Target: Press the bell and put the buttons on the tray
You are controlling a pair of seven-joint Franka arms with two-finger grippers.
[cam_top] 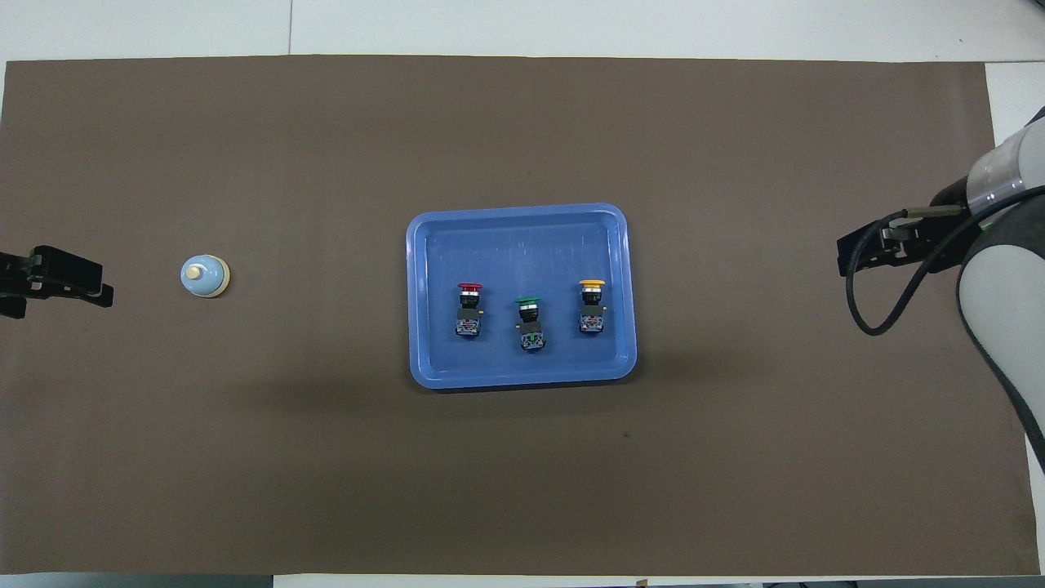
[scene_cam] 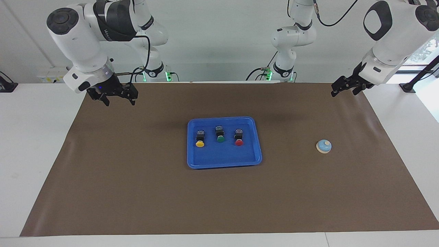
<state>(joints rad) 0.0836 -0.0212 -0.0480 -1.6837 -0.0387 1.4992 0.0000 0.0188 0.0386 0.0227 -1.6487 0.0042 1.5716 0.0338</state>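
The blue tray (scene_cam: 223, 157) (cam_top: 522, 241) lies mid-table on the brown mat. In it stand three buttons in a row: yellow (scene_cam: 200, 139) (cam_top: 592, 306), green (scene_cam: 220, 134) (cam_top: 530, 322) and red (scene_cam: 239, 137) (cam_top: 469, 309). The light-blue bell (scene_cam: 323, 146) (cam_top: 204, 275) sits on the mat toward the left arm's end. My left gripper (scene_cam: 335, 92) (cam_top: 90, 286) hangs open and empty over the middle of the mat's edge at that end. My right gripper (scene_cam: 119, 101) (cam_top: 845, 257) hangs open and empty near the middle of the mat's edge at the right arm's end.
The brown mat (scene_cam: 137, 178) covers most of the white table (scene_cam: 34, 144). Both arms' bases stand at the robots' edge. A black cable (cam_top: 865, 302) loops off the right wrist.
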